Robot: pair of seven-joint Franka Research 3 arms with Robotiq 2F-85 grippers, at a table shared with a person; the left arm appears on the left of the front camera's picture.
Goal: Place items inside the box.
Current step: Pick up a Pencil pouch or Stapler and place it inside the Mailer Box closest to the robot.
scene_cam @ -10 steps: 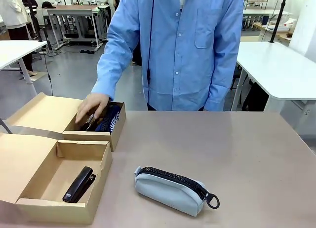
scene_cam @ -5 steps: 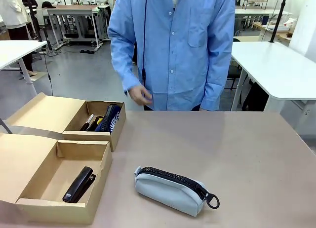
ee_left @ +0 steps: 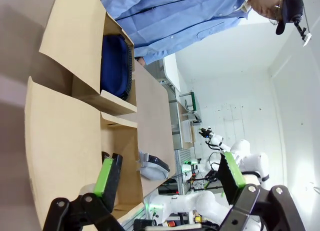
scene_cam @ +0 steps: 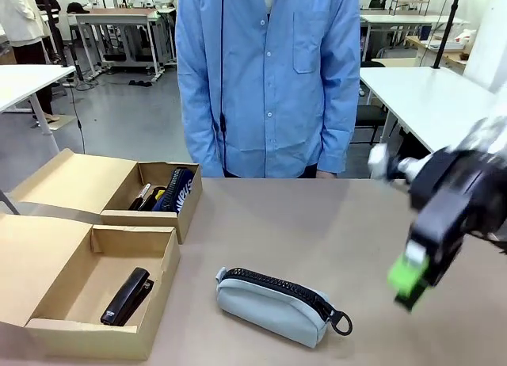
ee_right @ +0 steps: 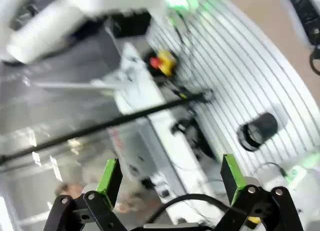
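Navy pouch (scene_cam: 181, 193), standing in far box (scene_cam: 79, 180): white lettering along its side, reads "CAMPUS", first letter unclear.

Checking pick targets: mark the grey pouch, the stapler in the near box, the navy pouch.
grey pouch (scene_cam: 269, 309), front view, middle of its fabric side.
stapler (scene_cam: 125, 296), front view, middle of its black body.
navy pouch (scene_cam: 177, 193), front view, its visible side in the far box.

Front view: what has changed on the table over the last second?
The person has drawn a hand out of the far box and stands upright behind it. The right pincer, open and empty, has swung in from the right above the table. The light grey pouch, the black stapler in the near box and the navy pouch have not moved.
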